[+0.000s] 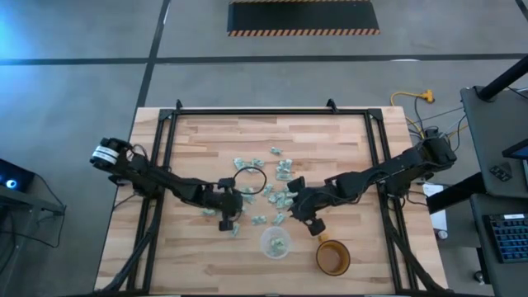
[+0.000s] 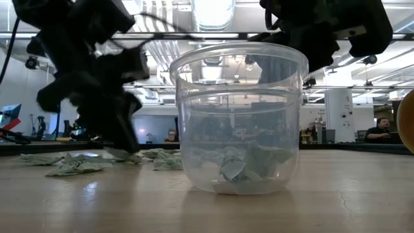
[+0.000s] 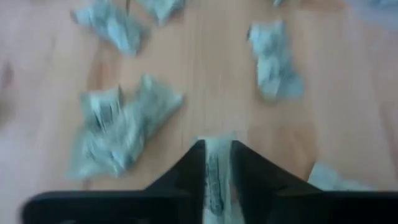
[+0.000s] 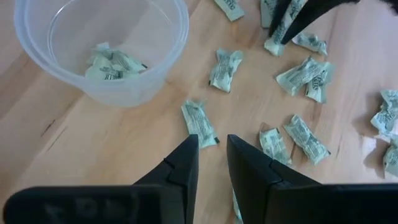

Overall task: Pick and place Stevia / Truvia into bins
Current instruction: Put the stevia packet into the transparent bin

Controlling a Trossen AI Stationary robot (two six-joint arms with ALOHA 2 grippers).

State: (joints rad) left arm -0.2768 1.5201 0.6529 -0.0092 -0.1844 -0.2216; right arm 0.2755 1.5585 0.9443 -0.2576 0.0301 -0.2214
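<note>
**Sachet Pick at the Scatter, Transfer to the Clear Cup**

Left tool [image 1: 228, 224] down at the near edge of the sachet scatter [image 1: 272, 194], fingers nearly closed on one pale green sachet [image 3: 216, 174] pinched between the fingertips, as the left wrist view shows. Right tool [image 4: 211, 158] low over the counter [image 1: 206, 144] just beside the clear cup [image 1: 275, 242], fingers a narrow gap apart, nothing between them.

Step in hand, as judged: lift of the pinched sachet and carry to the cup.
- Lift straight up before any sideways travel; neighbouring sachets [image 3: 121, 127] close by and easily dragged.
- Release only above the cup mouth; cup light and likely to tip if struck at the rim.

Cup already holding a few sachets [image 4: 112, 64].

Clearances:
- Both tools near each other around the cup; one approach at a time advisable.
- Amber mug [image 1: 333, 257] just beside the cup toward the right arm.
- Cup and mug near the front counter edge; open wood to the left of the cup.
</note>
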